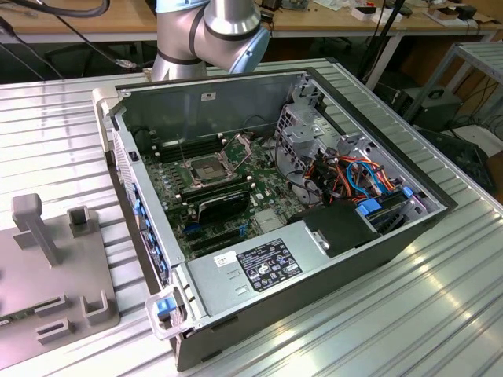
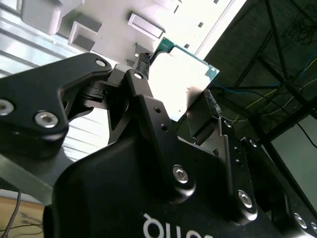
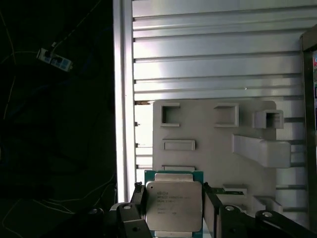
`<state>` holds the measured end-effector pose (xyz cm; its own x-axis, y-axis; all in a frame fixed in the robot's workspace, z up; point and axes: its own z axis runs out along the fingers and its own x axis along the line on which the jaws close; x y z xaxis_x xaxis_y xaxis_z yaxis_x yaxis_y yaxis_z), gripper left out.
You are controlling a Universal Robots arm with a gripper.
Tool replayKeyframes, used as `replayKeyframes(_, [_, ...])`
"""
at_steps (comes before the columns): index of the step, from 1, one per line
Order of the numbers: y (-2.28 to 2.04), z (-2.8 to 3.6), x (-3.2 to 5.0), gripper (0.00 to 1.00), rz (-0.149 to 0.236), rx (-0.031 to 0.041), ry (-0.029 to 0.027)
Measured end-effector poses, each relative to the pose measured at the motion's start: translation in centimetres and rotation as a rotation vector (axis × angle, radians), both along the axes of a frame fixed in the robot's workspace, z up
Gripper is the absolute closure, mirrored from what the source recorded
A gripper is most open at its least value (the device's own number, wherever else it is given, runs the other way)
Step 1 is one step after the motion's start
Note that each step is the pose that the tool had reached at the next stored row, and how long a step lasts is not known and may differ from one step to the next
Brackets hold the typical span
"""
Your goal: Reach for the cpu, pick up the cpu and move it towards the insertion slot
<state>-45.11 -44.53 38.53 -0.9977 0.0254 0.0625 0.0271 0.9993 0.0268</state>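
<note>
Gripping the cpu [image 3: 173, 206] | claw [image 3: 174, 208] clamped on its sides | chip's lower edge cut off

The gripper [image 3: 173, 206] has its two black fingers [image 3: 212, 208] closed against opposite edges of the cpu [image 3: 173, 203], holding it with its metal face toward the first wrist camera. In the exterior view the arm's silver elbow joint [image 1: 228, 20] sits behind the open case.
</note>
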Motion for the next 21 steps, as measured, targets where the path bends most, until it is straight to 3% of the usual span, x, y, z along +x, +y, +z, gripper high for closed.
replayKeyframes(1, [0.0,0.18,0.0,0.45,0.0,0.0,-0.0038])
replayKeyframes(4, [0.03,0.72,-0.01,0.45,0.0,-0.0001,-0.0221])
replayKeyframes(5, [0.03,0.75,0.03,0.45,0.0,-0.0001,-0.0247])
replayKeyframes(21, [0.03,0.75,2.95,0.45,0.0,-0.0001,-0.0248])
